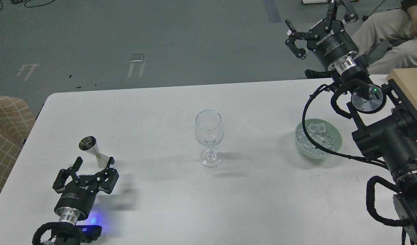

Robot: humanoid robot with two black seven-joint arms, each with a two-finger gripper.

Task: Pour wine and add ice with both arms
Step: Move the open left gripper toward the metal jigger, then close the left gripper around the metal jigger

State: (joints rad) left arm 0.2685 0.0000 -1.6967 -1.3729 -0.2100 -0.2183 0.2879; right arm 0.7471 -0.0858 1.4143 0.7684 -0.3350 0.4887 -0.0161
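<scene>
- A clear wine glass (209, 136) is standing upright near the middle of the white table (154, 109), with what looks like an ice cube or two sitting low in its bowl; any wine in it is too faint to tell.
- A pale green bowl (335, 142) is sitting to the right of the glass, well apart from it, and it is holding many small clear ice cubes (317, 131).
- A black cable (307, 112) from the right arm is looping across the front of the bowl.
- A small metal measuring cup (92, 149) is standing on the left part of the table, tilted somewhat.
- The left gripper (94, 163) is resting low over the table just beside the measuring cup, its fingers spread apart and holding nothing; one fingertip is lying close against the cup's base.
- The right gripper (312, 20) is hanging raised beyond the table's far right edge, its fingers spread wide and empty.
- A seated person's legs (388, 37) are showing at the top right, behind the right arm.
</scene>
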